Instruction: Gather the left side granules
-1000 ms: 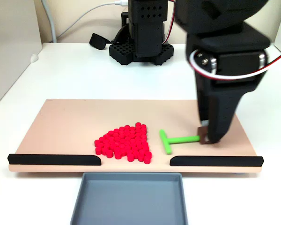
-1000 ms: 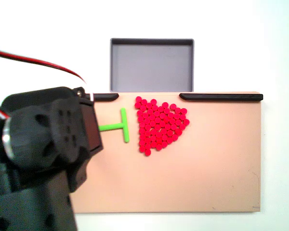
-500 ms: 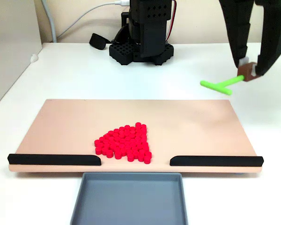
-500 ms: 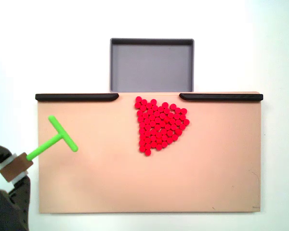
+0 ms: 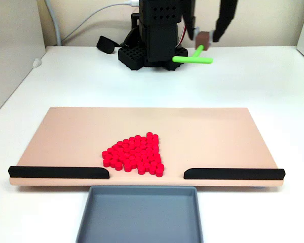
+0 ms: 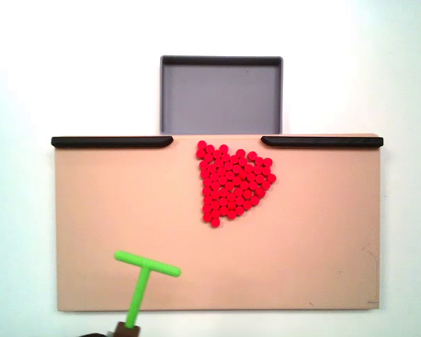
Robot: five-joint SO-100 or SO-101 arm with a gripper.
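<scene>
The red granules [image 5: 134,154] lie in one tight, roughly triangular heap on the tan board [image 5: 207,126], close to the gap between the two black strips; in a fixed view from above the granules [image 6: 233,186] sit just below that gap. My gripper [image 5: 204,39] is shut on the stem of the green T-shaped pusher [image 5: 192,58] and holds it in the air beyond the board's far edge, beside the arm's base. From above, the pusher [image 6: 144,276] hangs over the board's lower left part, with the gripper [image 6: 125,331] at the bottom edge.
A grey tray [image 5: 139,215] stands against the board's front edge, in front of the gap between the black strips [image 5: 58,172] [image 5: 233,173]. The black arm base [image 5: 154,35] with cables stands at the back of the white table.
The gripper lifted the green pusher off the board beside the granules and carried it up and back toward the arm's base. The granule heap has not moved.
</scene>
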